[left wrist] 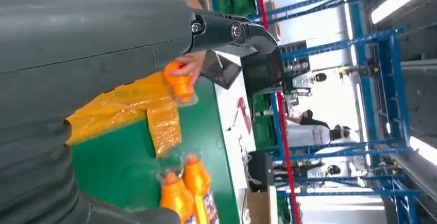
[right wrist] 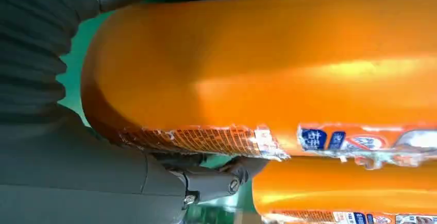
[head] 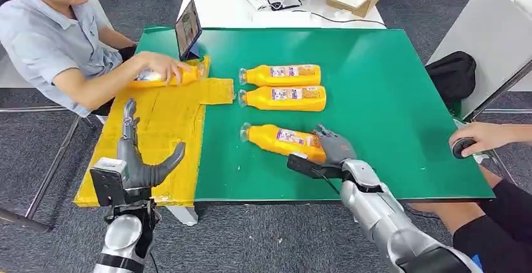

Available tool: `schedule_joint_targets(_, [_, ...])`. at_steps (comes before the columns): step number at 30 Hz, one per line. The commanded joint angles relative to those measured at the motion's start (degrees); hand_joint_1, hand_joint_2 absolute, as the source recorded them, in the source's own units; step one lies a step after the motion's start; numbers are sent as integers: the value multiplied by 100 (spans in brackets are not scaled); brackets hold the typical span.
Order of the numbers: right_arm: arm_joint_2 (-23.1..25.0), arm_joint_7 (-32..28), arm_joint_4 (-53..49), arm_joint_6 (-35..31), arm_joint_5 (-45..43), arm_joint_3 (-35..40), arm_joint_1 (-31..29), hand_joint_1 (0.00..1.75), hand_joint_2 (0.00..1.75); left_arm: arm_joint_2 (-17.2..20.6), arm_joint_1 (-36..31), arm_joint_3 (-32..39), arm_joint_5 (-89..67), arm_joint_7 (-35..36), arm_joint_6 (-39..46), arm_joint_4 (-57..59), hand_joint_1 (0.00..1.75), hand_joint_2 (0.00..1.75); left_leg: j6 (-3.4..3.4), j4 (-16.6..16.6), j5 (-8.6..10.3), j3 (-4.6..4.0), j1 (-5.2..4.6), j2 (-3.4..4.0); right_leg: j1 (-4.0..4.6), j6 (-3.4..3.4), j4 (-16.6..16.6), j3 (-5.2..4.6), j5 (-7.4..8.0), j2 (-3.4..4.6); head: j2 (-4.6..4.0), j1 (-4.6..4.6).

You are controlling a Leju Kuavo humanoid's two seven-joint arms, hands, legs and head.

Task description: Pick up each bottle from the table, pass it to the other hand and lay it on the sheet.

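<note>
Right hand (head: 332,147) wrapped base of nearest bottle (head: 282,139), bottle lying on green tabletop (head: 389,97). Left hand (head: 141,163) spread wide, empty, above yellow sheet (head: 166,122). Risks: end-grip, bottle could tip or slip on lift; person's hand (head: 164,66) on sheet bottle (head: 166,77) in drop zone.

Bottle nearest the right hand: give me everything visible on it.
The nearest bottle is orange, plastic-looking, with a clear cap and a printed label band torn at its edge. It lies on its side on the green mat, slightly angled, cap toward the yellow sheet. The right hand wraps its base end; whether it is lifted is unclear.
</note>
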Motion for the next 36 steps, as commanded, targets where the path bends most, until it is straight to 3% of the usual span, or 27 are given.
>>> schedule_joint_targets(1, [147, -963, 704, 389, -896, -357, 31, 175, 175, 119, -485, -145, 85, -58, -96, 859, 0, 175, -5, -7, 3, 17, 4, -18, 4, -10, -8, 21, -2, -16, 0, 0])
schedule_joint_targets(5, [200, -1086, 769, 690, -1312, -497, 46, 175, 175, 146, -517, -202, 86, -62, -120, 939, 0, 175, -6, -7, -1, 21, 3, -9, 4, -21, -7, 27, 6, -7, 0, 2])
schedule_joint_targets(10, [219, -1122, 710, 643, -1451, -565, 89, 175, 175, 159, -460, -180, 93, -65, -120, 875, 0, 175, -9, -8, -3, 26, 8, 0, 12, -25, -8, 27, 5, -6, 0, 0])
schedule_joint_targets(13, [356, -1473, 341, 496, -1890, -851, 318, 175, 175, 90, -322, -128, 249, -168, -168, 693, 0, 175, -8, -9, -3, 25, 10, 3, 14, -25, -9, 25, 5, -6, 0, 2])
schedule_joint_targets(14, [497, -1898, -88, 317, -2316, -1149, 538, 175, 175, 16, -220, -69, 447, -235, -239, 584, 0, 175, -7, -8, -3, 24, 11, 7, 14, -24, -9, 24, 5, -4, 0, 0])
schedule_joint_targets(16, [617, -1896, -554, 285, -2481, -1199, 762, 175, 175, -35, -109, -83, 549, -252, -273, 508, 0, 175, -5, -6, -4, 19, 10, 17, 13, -20, -7, 18, 7, 4, 0, 2])
schedule_joint_targets(21, [1072, -2359, -3152, -203, -3547, -1408, 2006, 175, 175, -272, 230, -128, 1798, -28, -927, 614, 0, 175, -7, -5, -9, 10, 6, 15, 10, -23, 0, 11, 0, 4, 0, 0])
schedule_joint_targets(25, [1143, -2376, -3796, -366, -3747, -1322, 2308, 175, 175, -287, 295, -194, 2100, 6, -1087, 690, 0, 175, -6, -2, -10, -23, 4, -4, 7, -22, 5, -17, -5, -3, 0, -2])
schedule_joint_targets(26, [1246, -2614, -4087, -538, -3998, -1374, 2435, 175, 175, -244, 335, -274, 2312, 106, -1333, 690, 0, 175, -4, -3, -5, -35, 3, -6, 5, -19, 4, -30, -1, -5, 0, -2])
schedule_joint_targets(30, [1262, -2720, -4803, -700, -3999, -835, 2809, 175, 175, 105, 591, -893, 1867, -36, -2173, 652, 0, 175, -6, -2, -12, -37, 1, -7, 4, -24, 7, -32, -11, -6, 0, 4])
schedule_joint_targets(36, [1117, -2663, -4109, -475, -3420, 4, 2588, 175, 175, 84, 477, -1049, 1711, -158, -2522, 530, 0, 175, -6, -3, -11, -42, 5, 4, 8, -25, 2, -37, -2, 9, 0, 2])
